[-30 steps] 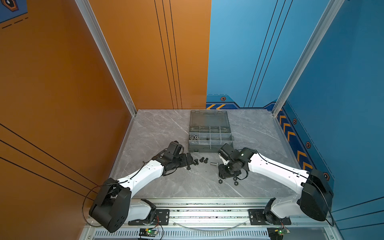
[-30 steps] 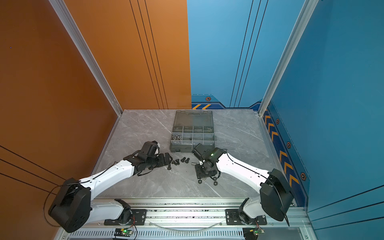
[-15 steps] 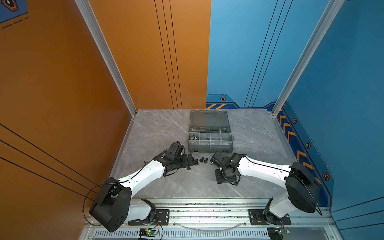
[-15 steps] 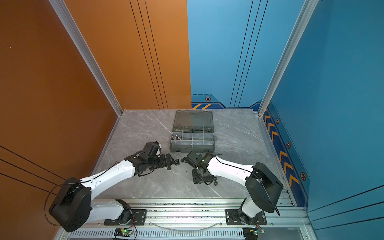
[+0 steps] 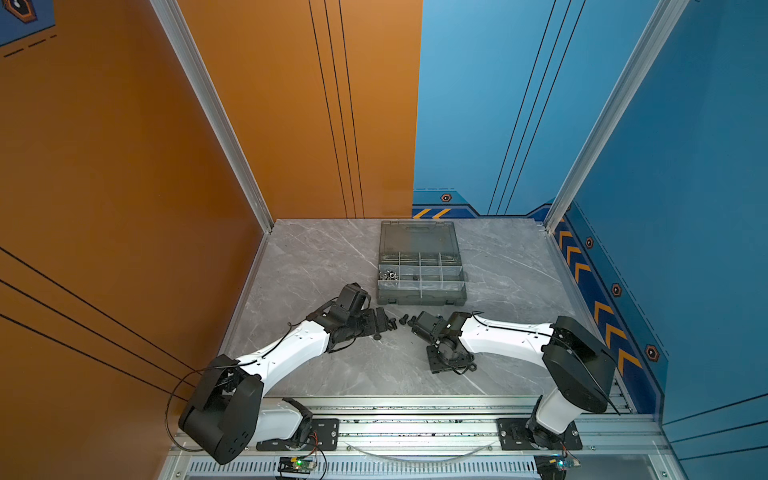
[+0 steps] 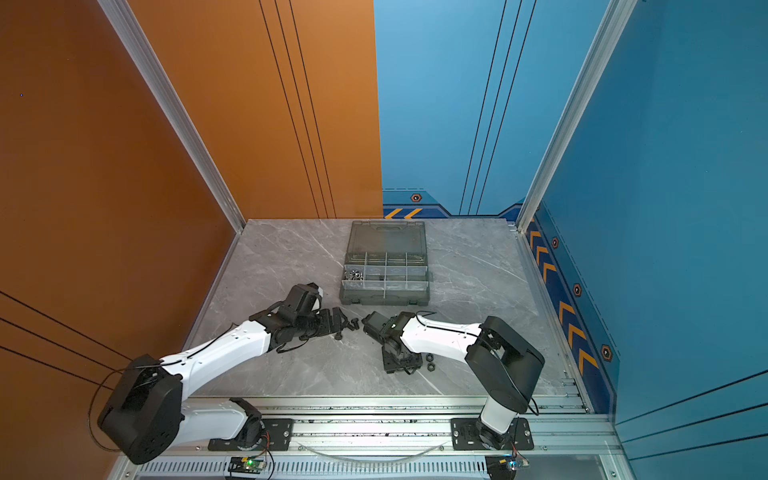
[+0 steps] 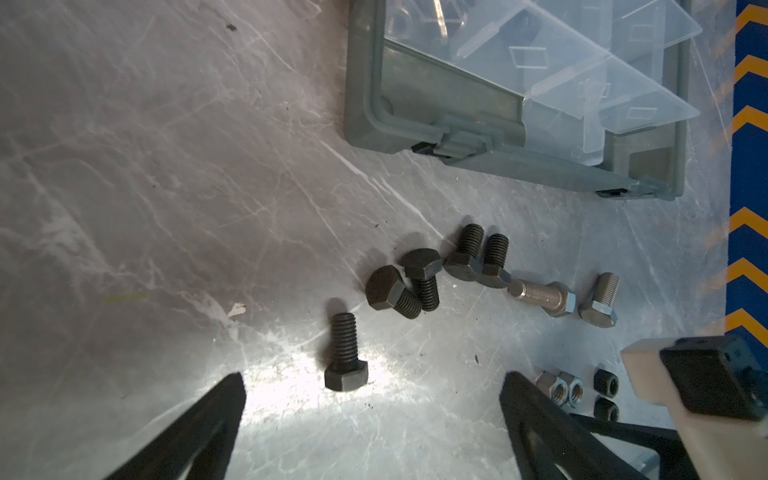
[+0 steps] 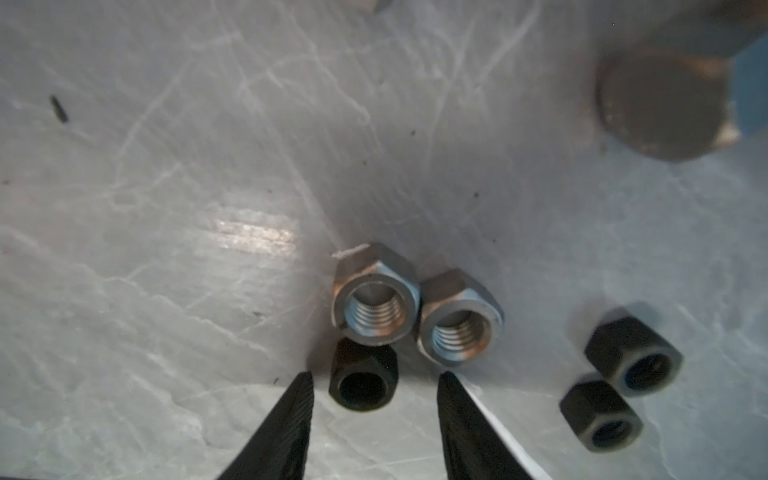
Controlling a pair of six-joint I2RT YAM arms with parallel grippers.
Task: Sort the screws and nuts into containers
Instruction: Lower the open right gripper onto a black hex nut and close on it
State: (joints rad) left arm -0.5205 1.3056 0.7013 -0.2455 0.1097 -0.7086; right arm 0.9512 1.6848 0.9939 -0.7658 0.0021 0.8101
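- left gripper [image 7: 372,376]: wide open, straddling one black screw [image 7: 345,353] lying on the desk [image 7: 124,166], near the organiser case [image 7: 365,83] latch side.
- right gripper [image 8: 376,374]: open, fingers flanking a black nut [image 8: 363,384] without touching it, near the same side of the case; two silver nuts [image 8: 374,307] just beside it.

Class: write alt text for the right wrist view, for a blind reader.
The open right gripper straddles a black nut on the table without touching it. Two silver nuts sit together just past it; two more black nuts lie farther off.
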